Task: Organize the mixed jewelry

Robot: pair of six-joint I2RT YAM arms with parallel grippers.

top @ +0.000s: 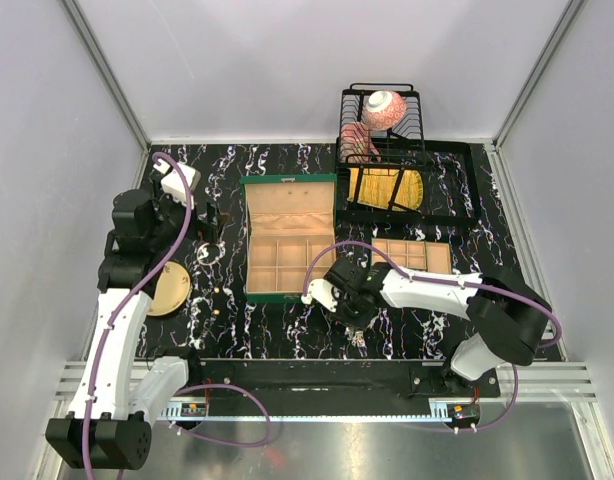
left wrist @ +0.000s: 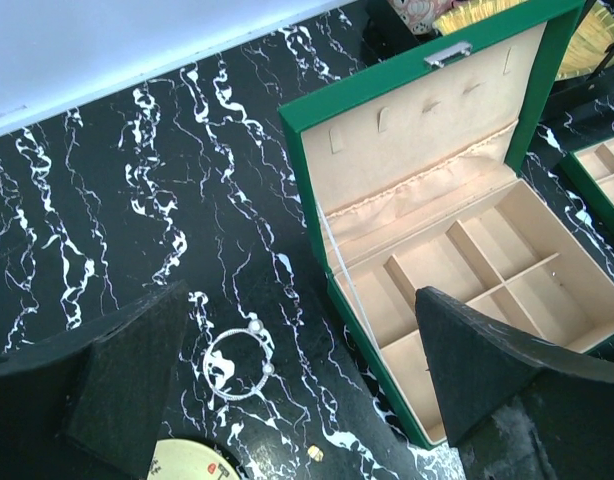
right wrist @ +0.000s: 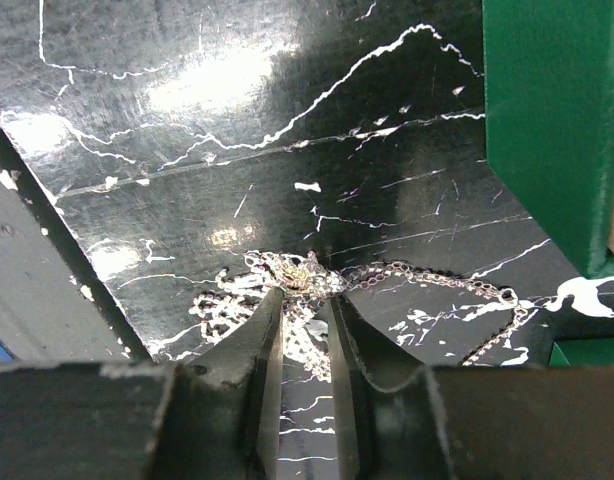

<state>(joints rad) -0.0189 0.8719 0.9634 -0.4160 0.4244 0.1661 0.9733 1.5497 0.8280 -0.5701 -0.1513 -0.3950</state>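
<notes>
A thin silvery wire hoop (left wrist: pixel 237 362) with two small beads lies on the black marbled table, and a tiny pale-gold stud (left wrist: pixel 316 452) lies near it. My left gripper (left wrist: pixel 307 390) hovers above them, open and empty, its fingers (left wrist: pixel 137 380) spread wide; in the top view it (top: pixel 209 232) is left of the open green box (top: pixel 290 240). My right gripper (right wrist: pixel 305 298) is down on the table with its jaws nearly closed on a tangle of silvery chain (right wrist: pixel 307 275). One chain strand (right wrist: pixel 437 280) trails to the right. In the top view that gripper (top: pixel 355 322) is in front of the box.
The green box (left wrist: pixel 437 230) has a beige lining and divided compartments, with its lid standing up. A second green tray (top: pixel 412 255) lies to its right. The round gold plate (top: pixel 169 290) is at the left. A black dish rack (top: pixel 387 150) with a bowl stands at the back right.
</notes>
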